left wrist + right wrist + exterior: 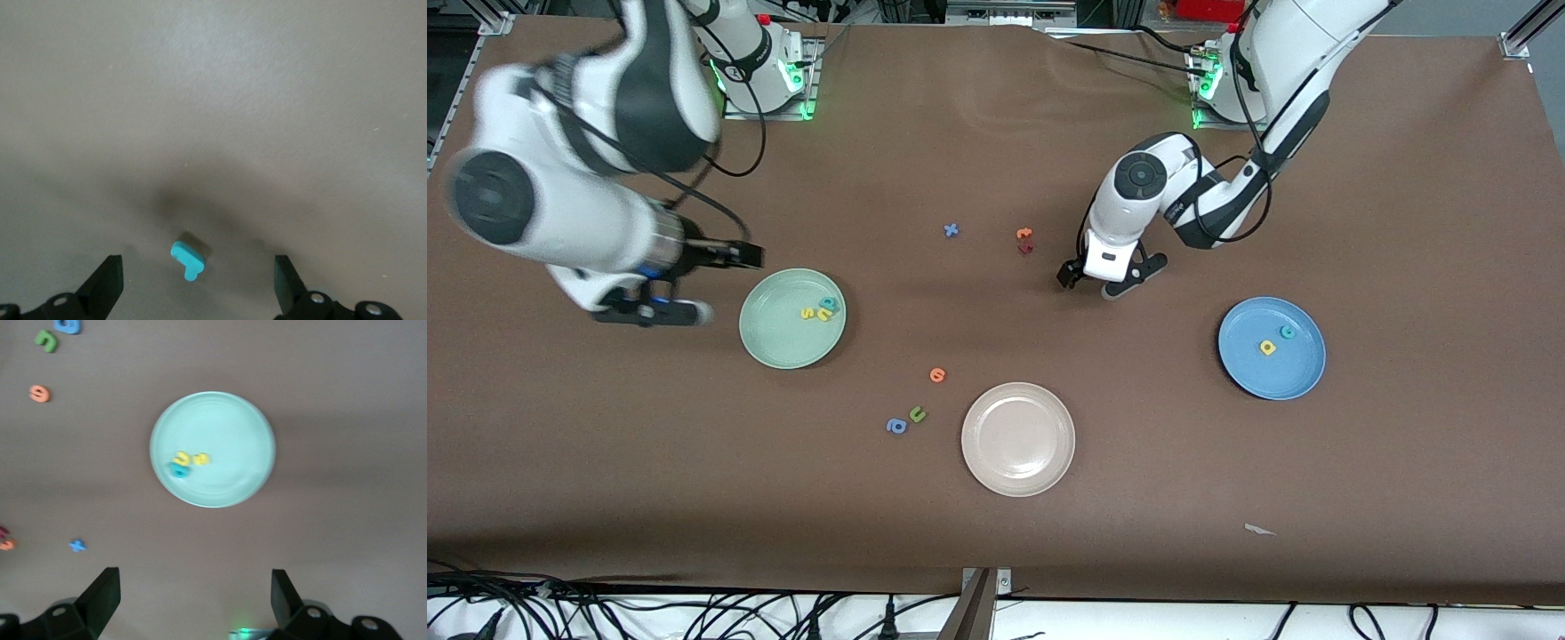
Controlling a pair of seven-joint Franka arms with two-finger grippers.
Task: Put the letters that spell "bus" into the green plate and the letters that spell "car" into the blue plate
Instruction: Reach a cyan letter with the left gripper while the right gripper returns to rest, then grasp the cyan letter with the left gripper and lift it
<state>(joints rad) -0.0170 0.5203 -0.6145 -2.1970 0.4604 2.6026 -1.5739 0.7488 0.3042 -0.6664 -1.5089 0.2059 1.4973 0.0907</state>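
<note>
- Right gripper (685,286), fingers spread wide and empty, hangs over the table (996,516) just beside the green plate (769,347).
- The green plate holds the yellow s (807,313), yellow u (823,313) and teal b (830,303).
- Left gripper (1089,283), spread wide, is low over the teal r (187,261) on the table.
- The blue plate (1294,378) holds the yellow a (1267,347) and teal c (1287,332).
</note>
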